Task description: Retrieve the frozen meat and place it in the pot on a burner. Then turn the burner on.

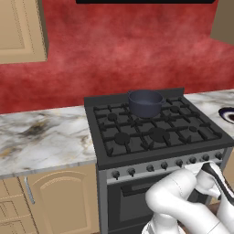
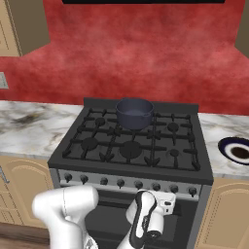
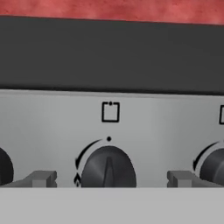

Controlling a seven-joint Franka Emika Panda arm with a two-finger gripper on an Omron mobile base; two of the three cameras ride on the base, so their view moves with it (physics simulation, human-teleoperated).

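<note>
The hand (image 3: 109, 179) hangs released, fingertips (image 3: 41, 178) spread to either side of a stove knob (image 3: 108, 168), apparently lined up to turn it, while beyond the knob the pot (image 1: 145, 103) sits on a rear burner (image 2: 173, 127) row.

You're looking at one pot (image 2: 134, 113), one plate (image 2: 237, 150), six burners (image 2: 131, 148) as far as the grates let you tell, and seven knobs (image 2: 121, 183) lining the stove front.
</note>
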